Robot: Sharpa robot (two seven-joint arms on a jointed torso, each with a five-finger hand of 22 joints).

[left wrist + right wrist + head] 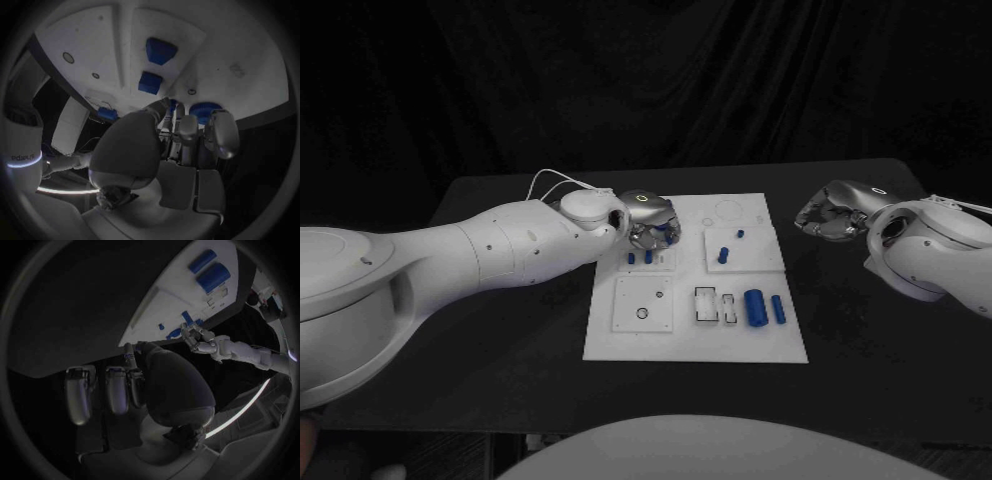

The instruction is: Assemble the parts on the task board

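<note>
Black table under dark drapes carries the white task board at its centre, long axis running from near edge to far edge.

Nearest, at about 5 o'clock on the board, two blue cylinders lie flat side by side, long axes pointing near to far, beside empty rectangular slots. Farther back, toward 1 o'clock, a smaller blue peg stands upright.

At about 10 o'clock the left robot hand hovers over two small blue parts that seem to stand upright; whether it grips anything cannot be told. The right robot hand hangs off the board at 2 o'clock, fingers curled, seemingly holding nothing.

To do this step well, the left robot hand should probably descend straight, keeping the part vertical over its socket, without nudging its neighbour.
</note>
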